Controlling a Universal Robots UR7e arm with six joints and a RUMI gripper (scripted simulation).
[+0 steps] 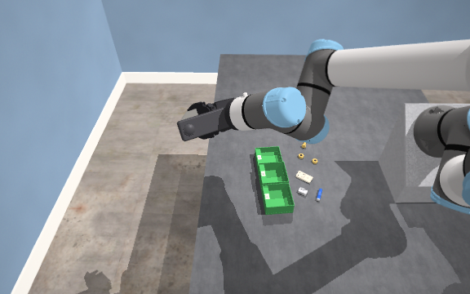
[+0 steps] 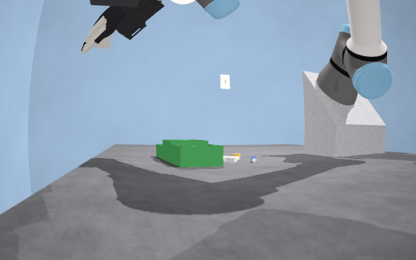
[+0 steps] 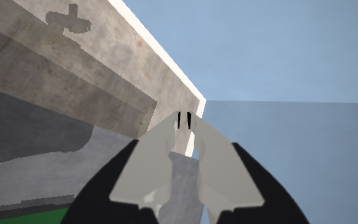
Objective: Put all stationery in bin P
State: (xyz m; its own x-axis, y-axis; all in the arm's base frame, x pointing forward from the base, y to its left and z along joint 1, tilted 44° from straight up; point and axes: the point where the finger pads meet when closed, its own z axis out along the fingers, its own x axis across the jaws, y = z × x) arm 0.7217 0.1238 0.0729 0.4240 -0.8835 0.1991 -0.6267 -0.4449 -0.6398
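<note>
Fingers are closed on nothing, high above the grey table (image 1: 235, 253) edge. Three green plastic bins (image 1: 273, 180) stand in a row. Beside them lie a blue marker (image 1: 319, 194), a white eraser (image 1: 302, 191), a cream block (image 1: 304, 176) and yellow rings (image 1: 301, 156).

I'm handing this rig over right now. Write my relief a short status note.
Hand: shut, holding nothing, raised high beyond the table's left edge, away from the work.
Three green bins stand upright in a row; their labels are too small to read.
Lying beside them: blue pen-like item, small white block, cream flat piece, three small yellow parts.
Done: nothing shows inside the bins.
Left: find bin P, move the stationery in.
</note>
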